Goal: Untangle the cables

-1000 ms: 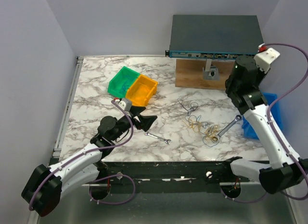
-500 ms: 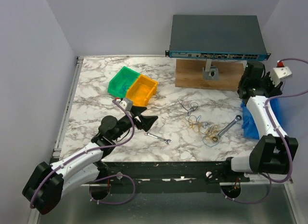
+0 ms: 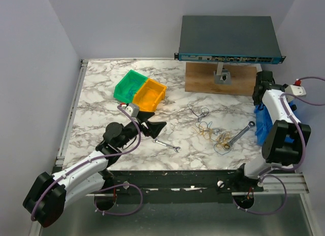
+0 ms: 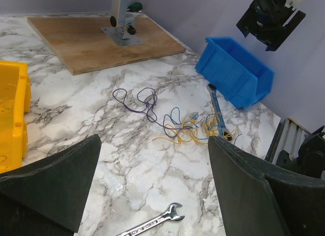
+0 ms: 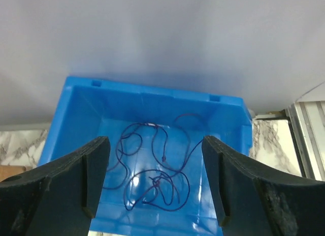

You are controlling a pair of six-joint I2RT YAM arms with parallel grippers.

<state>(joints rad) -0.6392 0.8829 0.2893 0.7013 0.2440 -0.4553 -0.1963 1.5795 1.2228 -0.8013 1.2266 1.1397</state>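
Note:
The cables lie in a loose bunch of thin yellow, blue and dark wires on the marble table, right of centre; in the left wrist view the cables trail off into a dark purple loop. One separate dark purple wire lies coiled in the blue bin. My right gripper hangs above that bin, open and holding nothing. My left gripper is open high over the table, well left of the bunch, with nothing between its fingers.
A small wrench lies just ahead of the left gripper. A longer wrench lies beside the bunch, towards the blue bin. Green and yellow bins sit at the back left. A wooden board carries a network switch.
The right arm has folded back to the right, over the blue bin, and its jaws have opened from shut. The left arm has stayed still.

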